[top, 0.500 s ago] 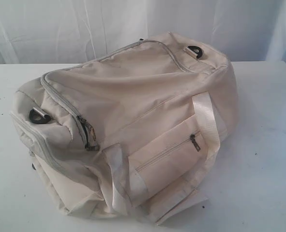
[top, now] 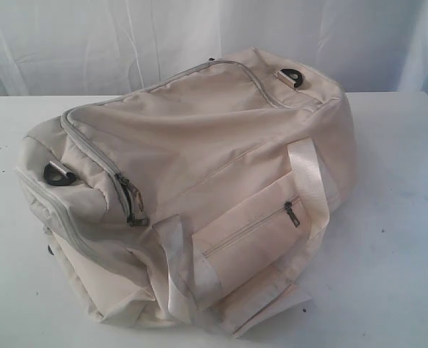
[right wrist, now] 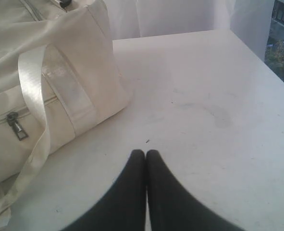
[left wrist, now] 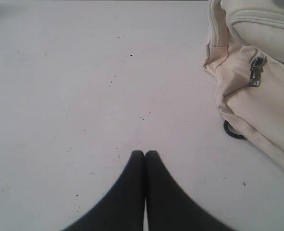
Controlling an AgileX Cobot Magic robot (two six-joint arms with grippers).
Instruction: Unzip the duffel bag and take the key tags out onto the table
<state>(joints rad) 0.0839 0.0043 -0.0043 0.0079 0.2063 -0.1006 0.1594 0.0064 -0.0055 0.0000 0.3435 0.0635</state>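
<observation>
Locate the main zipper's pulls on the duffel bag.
In the exterior view, the zipper pulls hang at the duffel bag's left end, just right of the black D-ring.

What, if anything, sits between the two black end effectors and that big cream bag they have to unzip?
Nothing visible. Only bare white tabletop lies between the left end effector, the right end effector and the cream fabric duffel bag. Its grey main zipper is shut, with the metal pulls uncovered.
</observation>
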